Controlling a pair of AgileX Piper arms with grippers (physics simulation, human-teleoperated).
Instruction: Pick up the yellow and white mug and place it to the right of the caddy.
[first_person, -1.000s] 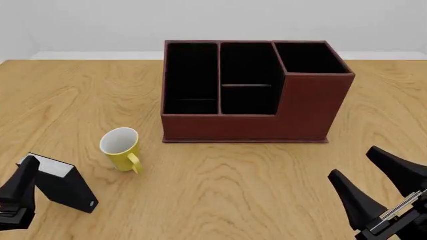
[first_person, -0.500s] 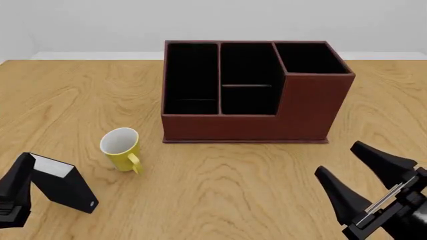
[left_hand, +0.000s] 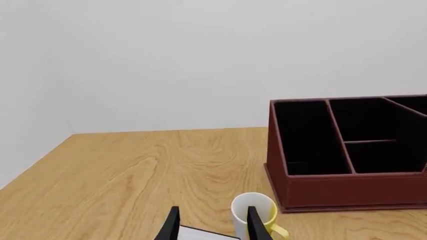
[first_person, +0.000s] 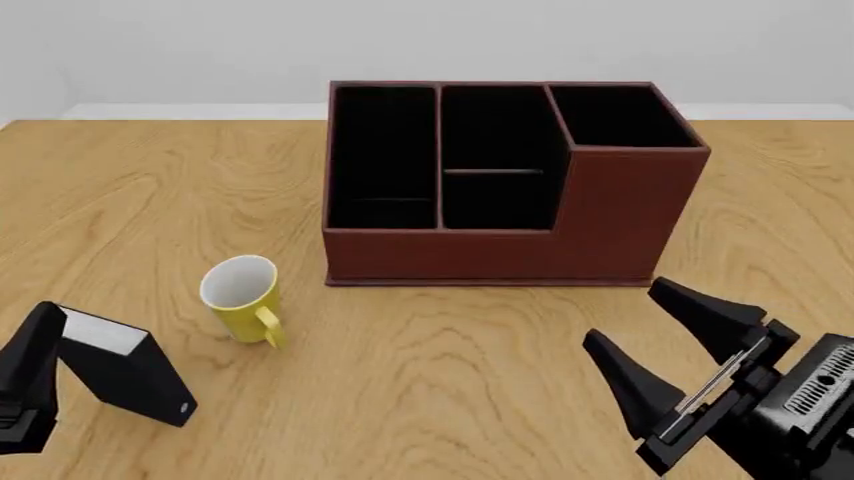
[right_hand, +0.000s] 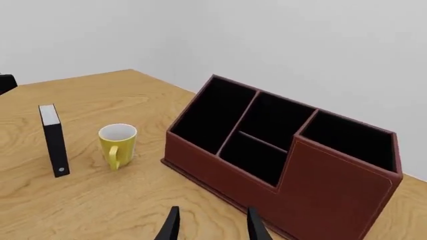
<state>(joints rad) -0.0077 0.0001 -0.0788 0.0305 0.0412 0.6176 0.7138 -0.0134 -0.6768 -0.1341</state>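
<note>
My right end effector (first_person: 657, 344) hangs wide open, holding nothing; the yellow and white mug (first_person: 243, 298) stands upright well to its left, the caddy (first_person: 507, 180) just ahead of it.

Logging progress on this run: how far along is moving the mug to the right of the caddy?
Nothing is done yet: the yellow and white mug stands upright on the table, left of the caddy. In hand: the right tool, open and empty, sits in front of the caddy. Grasping, lifting and placing are all left.
</note>
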